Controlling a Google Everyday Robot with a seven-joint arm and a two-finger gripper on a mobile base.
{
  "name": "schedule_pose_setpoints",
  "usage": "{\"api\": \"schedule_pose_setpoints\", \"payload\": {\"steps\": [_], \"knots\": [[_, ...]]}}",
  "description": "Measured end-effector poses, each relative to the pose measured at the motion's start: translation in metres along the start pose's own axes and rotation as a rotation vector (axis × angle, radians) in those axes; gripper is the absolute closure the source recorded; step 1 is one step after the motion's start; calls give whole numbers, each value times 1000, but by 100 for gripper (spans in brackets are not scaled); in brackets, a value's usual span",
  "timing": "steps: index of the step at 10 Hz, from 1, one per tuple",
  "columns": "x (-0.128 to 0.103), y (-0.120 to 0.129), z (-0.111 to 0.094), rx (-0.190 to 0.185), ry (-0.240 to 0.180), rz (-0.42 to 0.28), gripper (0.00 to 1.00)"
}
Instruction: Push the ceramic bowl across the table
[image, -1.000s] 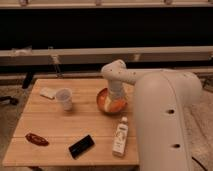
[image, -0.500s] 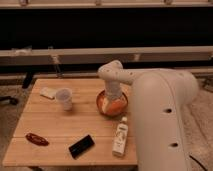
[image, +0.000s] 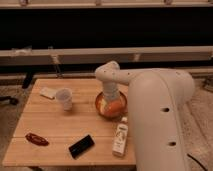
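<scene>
Camera view: the ceramic bowl (image: 111, 105) sits on the table (image: 50, 127) toward its right side, at about three o'clock from the table's middle, close to the right edge. The arm reaches down into or just over the bowl; the gripper (image: 109, 98) is at the bowl, its tip hidden against the orange-red inside.

At nine o'clock from the bowl stands a translucent plastic cup (image: 64, 98), near but apart. At six o'clock lies a small bottle (image: 120, 138); a black phone (image: 81, 146) and a dark red object (image: 37, 139) lie lower left.

Judgement: contact seems made, yet most of the tabletop lies uncrossed; the push is early.
</scene>
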Motion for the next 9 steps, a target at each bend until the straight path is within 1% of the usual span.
{"api": "schedule_pose_setpoints", "payload": {"steps": [3,5,9], "knots": [[1,5,0,3,10,-6,20],[-1,13,-1,5,15,-15,20],[0,19,-1,11,26,-22,20]]}}
